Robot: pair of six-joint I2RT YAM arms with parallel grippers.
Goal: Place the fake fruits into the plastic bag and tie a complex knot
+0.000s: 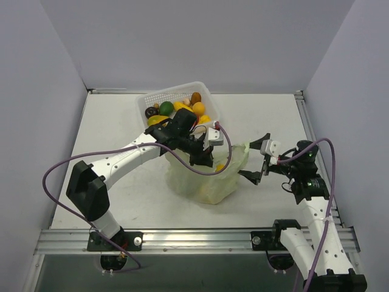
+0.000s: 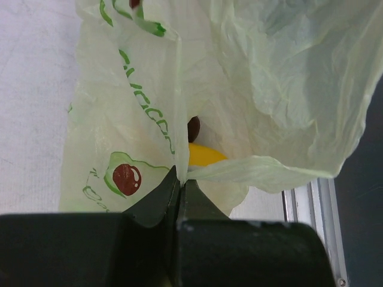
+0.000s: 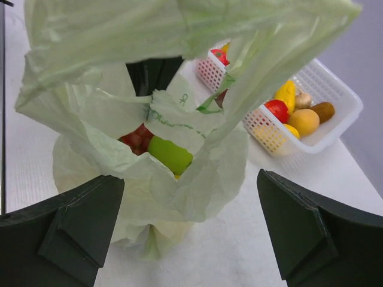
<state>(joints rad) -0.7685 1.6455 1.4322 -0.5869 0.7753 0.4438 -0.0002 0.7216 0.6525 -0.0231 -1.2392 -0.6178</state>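
Jaws of the left gripper (image 2: 179,179) are clenched on the rim of the pale-green plastic bag (image 2: 281,89). Jaws of the right gripper (image 3: 188,179) are spread wide, released, facing the bag. Green, red and yellow fake fruits (image 3: 170,154) lie inside. The bag stands mid-desk (image 1: 273,121), just in front of a white basket (image 1: 176,96) holding more fruit.

On my left wrist feed, the plastic bag (image 2: 269,78) carries green lettering (image 2: 146,109) running slantwise down its side. It is creased and folded, and I cannot make out a word. Below it is an avocado-half print (image 2: 122,176). My right wrist feed shows several green marks (image 3: 184,98) on the bag, also unreadable.
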